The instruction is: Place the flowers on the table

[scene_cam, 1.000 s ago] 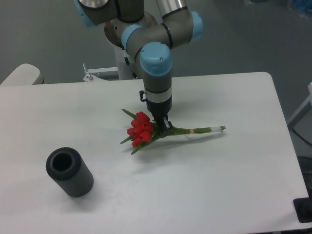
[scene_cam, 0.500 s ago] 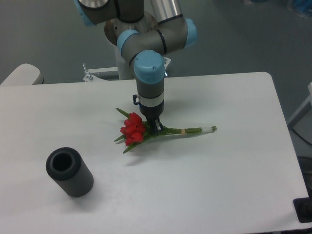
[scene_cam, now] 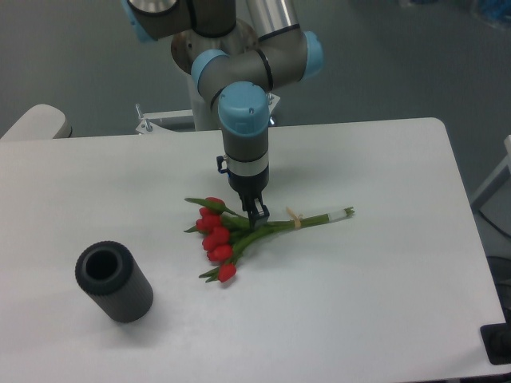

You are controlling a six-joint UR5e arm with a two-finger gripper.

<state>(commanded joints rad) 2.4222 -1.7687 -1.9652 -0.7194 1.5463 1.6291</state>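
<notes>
The flowers, red tulips with green leaves, lie flat on the white table near its middle. The heads are fanned out to the left. The long stems point right, with a pale band around them. My gripper points straight down over the stems, just right of the heads. Its fingers look slightly parted around the stems and the bunch rests on the table, spread loose.
A dark grey ribbed cylinder vase stands upright at the front left of the table. The arm's base stands behind the table's far edge. A pale rounded object sits at the far left.
The bunch moved slightly left and came down onto the table. The tulip heads, tightly bunched before, have fanned out now. The gripper stays over the stems.
</notes>
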